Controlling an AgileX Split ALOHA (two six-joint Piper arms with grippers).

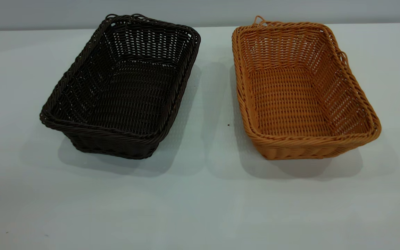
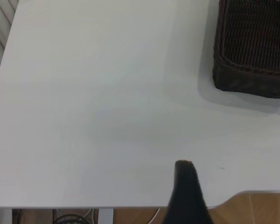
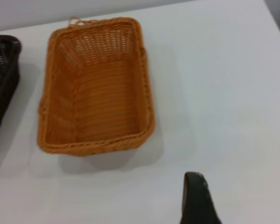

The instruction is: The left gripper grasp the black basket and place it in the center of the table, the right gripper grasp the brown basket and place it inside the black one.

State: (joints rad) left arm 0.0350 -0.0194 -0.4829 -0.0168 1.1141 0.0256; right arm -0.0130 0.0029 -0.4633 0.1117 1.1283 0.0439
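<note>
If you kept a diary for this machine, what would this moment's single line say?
black basket: left on table, empty | brown basket: right, empty, apart | left claw: away | right claw: away | nothing grasped

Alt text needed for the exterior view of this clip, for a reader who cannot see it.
Two empty woven baskets sit side by side, apart, on a pale table: the black basket at left, the brown basket at right. Neither arm appears in this view.

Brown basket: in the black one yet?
No. The brown basket sits empty on the table, beside the black basket, apart.
</note>
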